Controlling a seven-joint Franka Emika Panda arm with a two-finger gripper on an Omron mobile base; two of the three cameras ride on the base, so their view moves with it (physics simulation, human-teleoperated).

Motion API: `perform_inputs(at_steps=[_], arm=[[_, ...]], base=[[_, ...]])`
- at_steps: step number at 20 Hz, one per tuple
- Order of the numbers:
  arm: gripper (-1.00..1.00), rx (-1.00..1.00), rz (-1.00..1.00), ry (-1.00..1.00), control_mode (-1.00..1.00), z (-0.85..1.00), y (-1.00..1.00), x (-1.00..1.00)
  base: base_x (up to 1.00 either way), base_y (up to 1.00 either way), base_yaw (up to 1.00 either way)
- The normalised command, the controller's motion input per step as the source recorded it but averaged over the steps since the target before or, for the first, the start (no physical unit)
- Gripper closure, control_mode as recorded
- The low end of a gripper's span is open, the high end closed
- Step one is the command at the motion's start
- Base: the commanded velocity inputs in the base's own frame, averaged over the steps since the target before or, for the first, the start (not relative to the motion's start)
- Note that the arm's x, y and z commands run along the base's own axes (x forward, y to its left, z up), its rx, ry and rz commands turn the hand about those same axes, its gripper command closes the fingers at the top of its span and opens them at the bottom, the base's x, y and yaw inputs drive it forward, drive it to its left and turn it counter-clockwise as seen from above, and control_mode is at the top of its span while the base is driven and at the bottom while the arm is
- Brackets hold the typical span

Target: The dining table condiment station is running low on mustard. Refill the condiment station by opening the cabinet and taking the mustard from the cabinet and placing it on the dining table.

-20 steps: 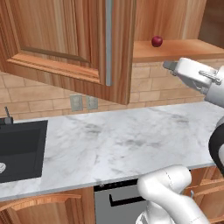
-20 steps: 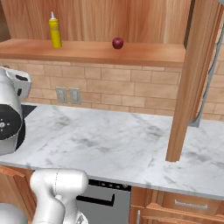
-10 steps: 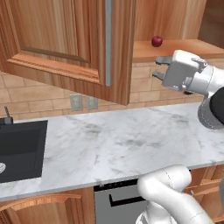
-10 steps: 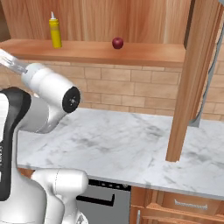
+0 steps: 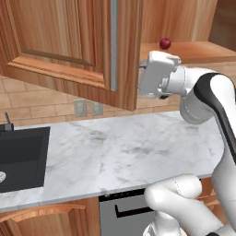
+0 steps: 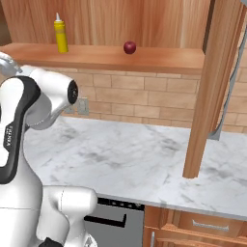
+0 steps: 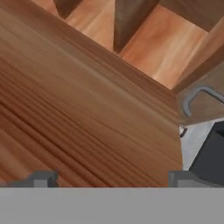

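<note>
We see the mustard (image 6: 61, 34) as a slim yellow squeeze bottle with a white pointed nozzle, standing upright near the left end of the open shelf of the cabinet (image 6: 120, 55). Well to its right on the same shelf sits a small dark red round fruit (image 6: 129, 47), also visible from the left base view (image 5: 165, 44). The shelf is smooth reddish-brown wood with a lighter grained back panel.

The cabinet door (image 5: 78, 46) stands swung open; we see its raised-panel face and a slim silver bar handle (image 5: 114, 44) running down its edge. In the right base view the other door (image 6: 212, 82) hangs edge-on, a long plank of streaked wood.

The gripper (image 5: 144, 69) is raised just beside the open door's edge, at shelf height. In the hand view its two dark fingertips (image 7: 43, 178) sit wide apart at the bottom, close against a broad surface of strongly grained wood, so we read the jaws as spread with nothing between them.

Below lies a white marble counter (image 5: 138, 147) with grey veining, a black sink (image 5: 20, 154) set in at the left, and a tan brick backsplash (image 6: 144, 101) carrying grey wall outlets (image 5: 87, 108).
</note>
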Motion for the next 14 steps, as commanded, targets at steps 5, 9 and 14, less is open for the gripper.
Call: perform_inputs(at_steps=[5, 9, 14], arm=[[-1.00, -0.05, 0.28, 0.00, -1.00, 0.00, 0.99, -0.78], [-1.00, -0.07, 0.22, 0.00, -1.00, -0.01, 1.00, -0.74], [-1.00, -0.07, 0.15, 0.00, -1.00, -0.09, 1.00, -0.52]], base=[[0.00, 0.00, 0.00], [0.00, 0.00, 0.00], [0.00, 0.00, 0.00]])
